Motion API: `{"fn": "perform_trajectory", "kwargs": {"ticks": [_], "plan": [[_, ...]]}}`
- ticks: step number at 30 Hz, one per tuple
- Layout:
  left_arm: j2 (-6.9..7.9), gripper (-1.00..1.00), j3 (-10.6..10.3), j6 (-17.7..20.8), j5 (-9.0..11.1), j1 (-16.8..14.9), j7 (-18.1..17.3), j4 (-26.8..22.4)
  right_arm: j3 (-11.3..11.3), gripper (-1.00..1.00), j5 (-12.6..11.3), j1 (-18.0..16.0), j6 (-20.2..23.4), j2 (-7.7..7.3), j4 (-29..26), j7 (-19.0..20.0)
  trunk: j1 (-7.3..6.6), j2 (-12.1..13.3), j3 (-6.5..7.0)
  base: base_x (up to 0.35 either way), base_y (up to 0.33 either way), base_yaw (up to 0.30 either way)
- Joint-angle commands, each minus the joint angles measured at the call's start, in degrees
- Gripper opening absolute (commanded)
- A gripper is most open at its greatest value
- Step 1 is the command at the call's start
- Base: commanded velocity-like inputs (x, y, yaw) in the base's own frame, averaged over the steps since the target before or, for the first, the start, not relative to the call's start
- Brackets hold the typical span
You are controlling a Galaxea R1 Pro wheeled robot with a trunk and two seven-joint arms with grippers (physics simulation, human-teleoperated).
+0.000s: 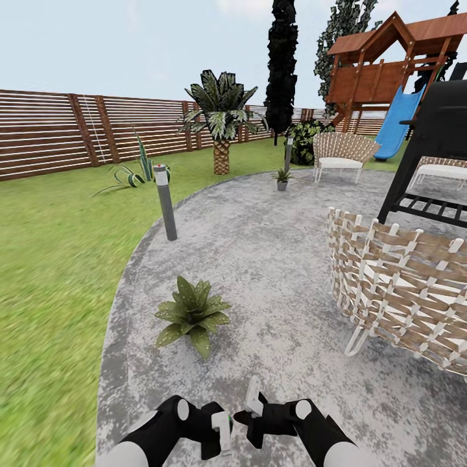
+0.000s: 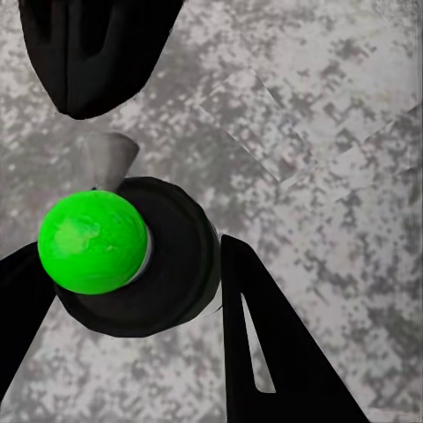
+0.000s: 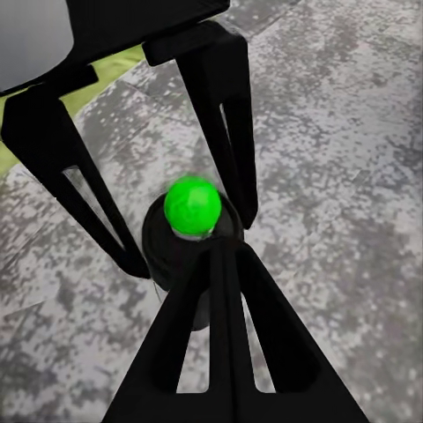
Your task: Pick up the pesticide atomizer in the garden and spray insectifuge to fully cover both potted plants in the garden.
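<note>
Left gripper (image 2: 123, 300): its black fingers stand on either side of a black, round-bodied bottle with a bright green ball-shaped cap (image 2: 92, 241), judged to be the pesticide atomizer. The jaws look closed around the body, though actual contact is hard to confirm.

Right gripper (image 3: 189, 238): in the right wrist view its two black fingers are closed together, and the atomizer's green cap (image 3: 192, 205) sits just beyond their tips. The two spread dark prongs around the bottle belong to the other arm.

Atomizer: held low in front of the trunk, between the two grippers, above the mottled grey paved patio (image 1: 259, 259).

Near plant: a low rosette of pale-speckled green leaves (image 1: 191, 312) stands ahead of the jaws and a little to the left, well apart from them; its pot is hidden under the leaves.

Far plant: a second small potted rosette in a grey pot (image 1: 282, 178) sits far beyond the jaws, near a grey bollard lamp (image 1: 288, 154).

Risk, handover: with both grippers crowded on one small bottle, the fingers may knock each other and tip or drop it.

Risk, aim: the nozzle's direction cannot be told, so spray could miss the leaves.

Risk, coverage: the far plant probably needs a drive; the woven white-and-brown chair (image 1: 402, 292) on the right narrows the path.
</note>
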Motion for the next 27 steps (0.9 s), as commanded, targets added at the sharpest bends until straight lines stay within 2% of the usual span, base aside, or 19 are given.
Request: {"fn": "perform_trajectory", "kwargs": {"ticks": [1, 19, 27], "plan": [[-0.1, -1.0, 0.0, -0.5, -0.6, 0.0, 0.0, -0.1, -0.5, -1.0, 0.5, 0.0, -0.2, 0.07, -0.1, 0.3, -0.01, 0.0, -0.05, 0.0, 0.0, 0.0], [-0.47, -1.0, 0.0, -0.4, -0.2, 0.0, 0.0, -0.5, -0.5, -1.0, 0.5, 0.0, -0.2, 0.07, -0.1, 0.3, -0.01, 0.0, -0.05, 0.0, 0.0, 0.0], [0.68, -1.0, -0.2, -0.3, -0.9, 0.0, 0.1, 0.0, -0.5, -1.0, 0.5, 0.0, -0.2, 0.07, -0.1, 0.3, -0.01, 0.0, -0.05, 0.0, 0.0, 0.0]]}}
